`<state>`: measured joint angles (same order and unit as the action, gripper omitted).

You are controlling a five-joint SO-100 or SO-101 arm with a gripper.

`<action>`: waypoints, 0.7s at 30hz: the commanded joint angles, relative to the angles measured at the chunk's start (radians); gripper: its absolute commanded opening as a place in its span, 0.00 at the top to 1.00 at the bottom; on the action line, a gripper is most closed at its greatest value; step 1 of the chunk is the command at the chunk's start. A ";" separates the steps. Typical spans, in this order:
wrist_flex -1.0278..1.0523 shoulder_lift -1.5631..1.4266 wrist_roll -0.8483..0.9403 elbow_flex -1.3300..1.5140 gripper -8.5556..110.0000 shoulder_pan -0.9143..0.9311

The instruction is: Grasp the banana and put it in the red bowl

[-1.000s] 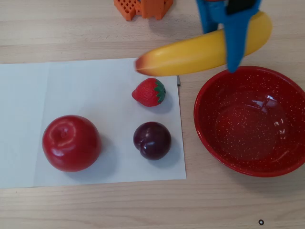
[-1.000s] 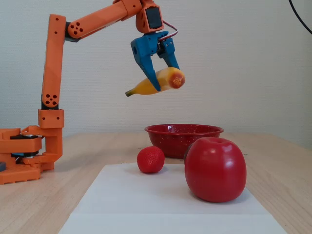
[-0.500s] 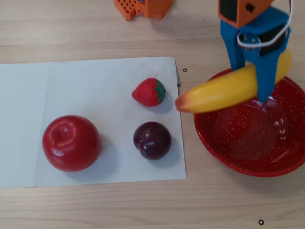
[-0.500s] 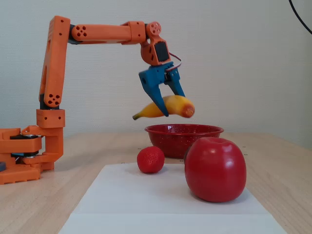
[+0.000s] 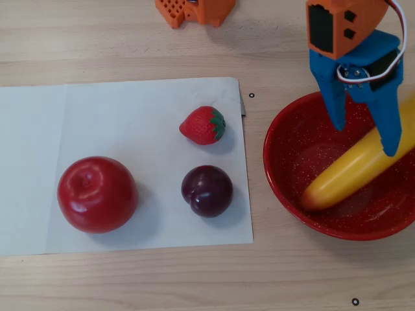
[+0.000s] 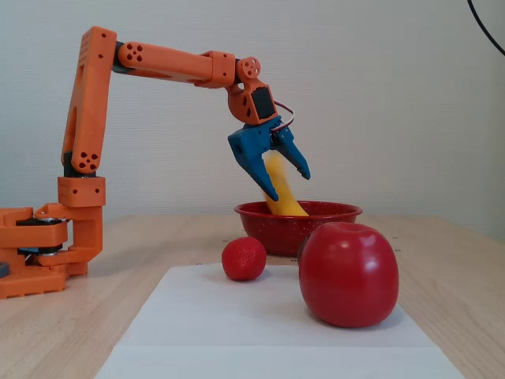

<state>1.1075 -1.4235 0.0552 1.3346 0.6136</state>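
The yellow banana (image 5: 343, 178) lies slanted in the red bowl (image 5: 285, 139), its orange-tinged end low inside and its other end rising over the right rim out of the overhead view. In the fixed view the banana (image 6: 284, 204) looks blurred and leans steeply up out of the bowl (image 6: 316, 225). My blue gripper (image 5: 364, 139) hangs over the bowl with its jaws spread wide. One fingertip (image 5: 391, 146) overlaps the banana's upper part. In the fixed view the gripper (image 6: 289, 186) straddles the banana's top without closing on it.
On the white paper (image 5: 39, 162) left of the bowl sit a red apple (image 5: 97, 194), a strawberry (image 5: 203, 125) and a dark plum (image 5: 206, 190). The apple (image 6: 347, 272) and strawberry (image 6: 243, 258) stand in front of the bowl in the fixed view. The orange arm base (image 6: 39, 253) is at the left.
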 commanded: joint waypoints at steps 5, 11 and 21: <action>0.072 -0.081 -0.011 -0.126 0.67 -0.015; 0.221 -0.103 0.018 -0.242 0.78 -0.038; 0.456 -0.167 0.052 -0.380 0.92 -0.104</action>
<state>1.5340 -1.4312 0.0828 1.0600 0.5737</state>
